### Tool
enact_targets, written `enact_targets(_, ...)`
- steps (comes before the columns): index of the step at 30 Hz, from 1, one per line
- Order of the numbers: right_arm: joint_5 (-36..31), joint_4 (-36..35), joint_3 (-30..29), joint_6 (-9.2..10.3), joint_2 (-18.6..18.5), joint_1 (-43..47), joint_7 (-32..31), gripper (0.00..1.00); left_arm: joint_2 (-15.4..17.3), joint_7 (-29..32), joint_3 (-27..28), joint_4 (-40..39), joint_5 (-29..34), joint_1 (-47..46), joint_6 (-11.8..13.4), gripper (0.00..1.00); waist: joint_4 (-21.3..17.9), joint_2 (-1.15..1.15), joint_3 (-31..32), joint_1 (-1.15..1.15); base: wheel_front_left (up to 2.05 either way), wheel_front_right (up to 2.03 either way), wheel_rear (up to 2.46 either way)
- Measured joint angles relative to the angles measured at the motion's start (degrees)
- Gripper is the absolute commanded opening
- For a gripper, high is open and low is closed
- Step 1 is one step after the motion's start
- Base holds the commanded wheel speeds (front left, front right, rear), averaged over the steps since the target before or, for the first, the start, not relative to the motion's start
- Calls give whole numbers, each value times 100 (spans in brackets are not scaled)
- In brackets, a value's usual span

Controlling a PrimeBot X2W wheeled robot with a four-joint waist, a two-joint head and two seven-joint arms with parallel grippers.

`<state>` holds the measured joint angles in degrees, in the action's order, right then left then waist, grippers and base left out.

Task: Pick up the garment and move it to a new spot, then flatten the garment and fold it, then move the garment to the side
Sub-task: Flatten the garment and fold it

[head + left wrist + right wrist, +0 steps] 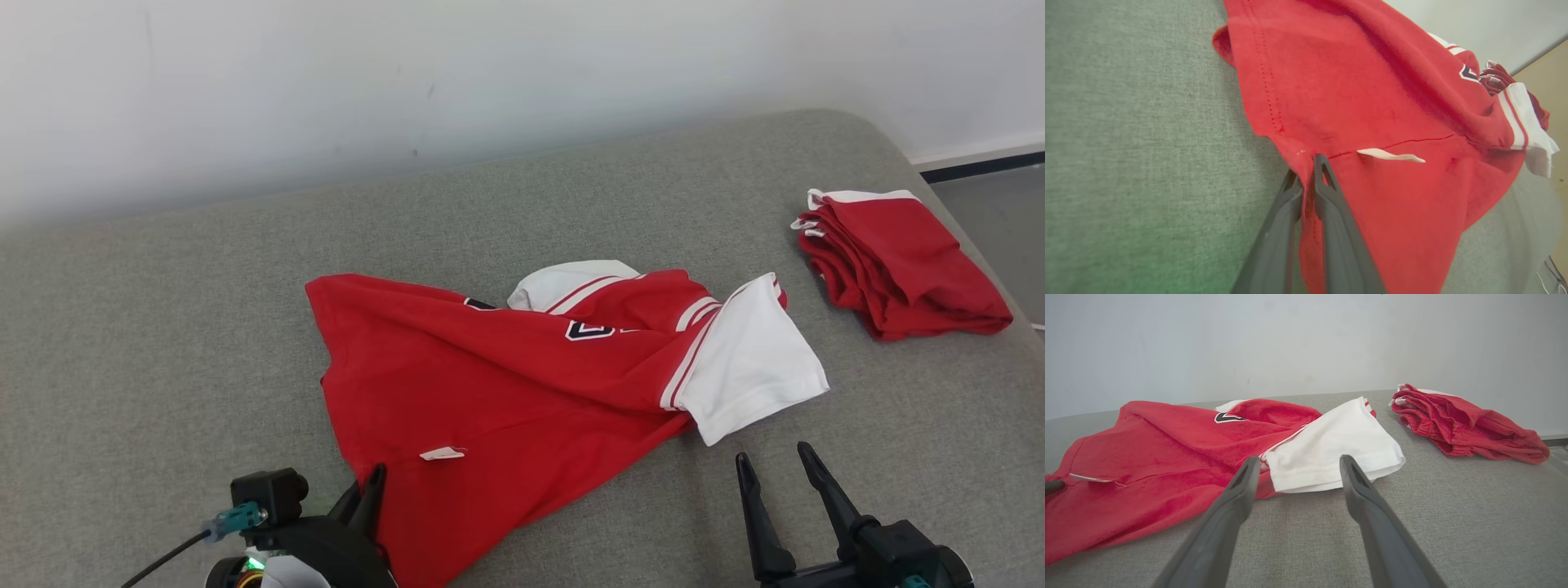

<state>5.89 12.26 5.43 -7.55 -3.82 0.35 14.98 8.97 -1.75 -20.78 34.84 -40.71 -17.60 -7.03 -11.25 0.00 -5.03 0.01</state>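
Note:
The garment (506, 384) is a red shirt with white sleeves, lying rumpled across the middle of the grey cushion. At its near hem, by a small white label (442, 453), my left gripper (371, 482) is shut on the red cloth. In the left wrist view the two fingers (1327, 196) pinch a fold of the garment (1372, 102) between them. My right gripper (775, 457) stands open just in front of the white sleeve (747, 359), apart from it. In the right wrist view the garment (1167, 445) lies beyond the open right gripper (1298, 465).
A second red garment, folded into a pile (898, 261), lies at the far right of the grey cushion (163, 327). A pale wall (408, 82) rises behind. The cushion's right edge drops to the floor (1004, 212).

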Motion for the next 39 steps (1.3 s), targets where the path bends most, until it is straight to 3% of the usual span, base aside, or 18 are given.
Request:
enact_targets(4, 5, 10, -2, 0, 0, 0, 0, 100, 52, -126, 9, -62, 52, 0, 55, 16, -3, 0, 20, 0, 0, 0, 0)
enact_targets(7, 7, 11, 0, 0, 1, 1, 0, 100, 71, -261, 20, -160, 137, 3, 107, 7, -11, 0, 35, 0, 0, 0, 0)
enact_targets(8, 9, 9, -3, 0, 0, 1, 0, 100, 83, -305, 18, -189, 142, 7, 119, 0, -13, 0, 37, 0, 0, 0, 0)
enact_targets(15, 13, -37, -141, 0, -287, -286, -111, 100, 156, -459, 14, -447, 190, 176, 185, 0, -18, 0, -36, -1, 0, 0, 0)
enact_targets(23, 200, 207, -683, 0, -699, -938, -1338, 100, 268, -782, -82, -954, 338, 478, 226, 0, 107, 0, -264, 0, 0, 0, 0)
enact_targets(27, 416, 449, -800, 0, -821, -1131, -1610, 100, 278, -823, -120, -1069, 372, 538, 255, 0, 230, 0, -365, 0, 0, 0, 0)
enact_targets(39, 792, 1112, -1170, 0, -662, -1474, -1960, 100, 357, -775, -191, -1294, 441, 536, 303, 0, 413, 0, -584, -1, 0, 0, 0)
